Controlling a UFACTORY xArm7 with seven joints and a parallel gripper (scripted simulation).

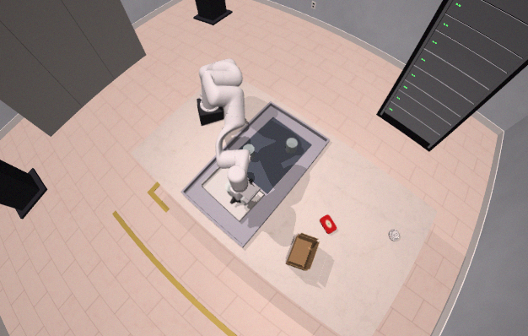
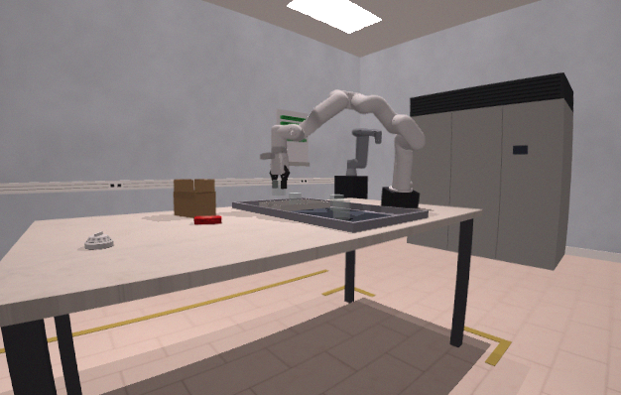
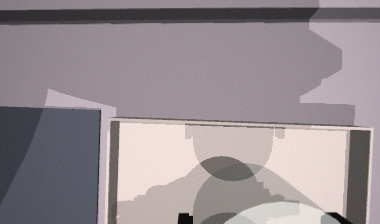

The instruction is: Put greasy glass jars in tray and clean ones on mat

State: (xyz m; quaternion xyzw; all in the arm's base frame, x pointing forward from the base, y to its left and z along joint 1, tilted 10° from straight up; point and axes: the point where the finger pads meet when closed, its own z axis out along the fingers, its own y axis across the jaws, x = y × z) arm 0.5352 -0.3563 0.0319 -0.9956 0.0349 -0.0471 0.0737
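Note:
My gripper (image 2: 279, 182) is shut on a clear glass jar (image 3: 264, 214) and holds it in the air above the pale tray (image 3: 230, 163). The jar fills the bottom edge of the wrist view and casts a round shadow on the tray floor. From above, my wrist hides the jar over the tray (image 1: 225, 198). The dark drying mat (image 1: 280, 154) lies beside the tray, and its corner shows in the wrist view (image 3: 42, 160). Two more glass jars stand upright on the mat, one near my forearm (image 1: 248, 148) and one further right (image 1: 291, 143).
Tray and mat sit inside a grey rimmed frame (image 1: 257, 169) on the table. A cardboard box (image 1: 302, 252), a red flat object (image 1: 328, 224) and a small grey round item (image 1: 394, 235) lie on the table beyond the frame.

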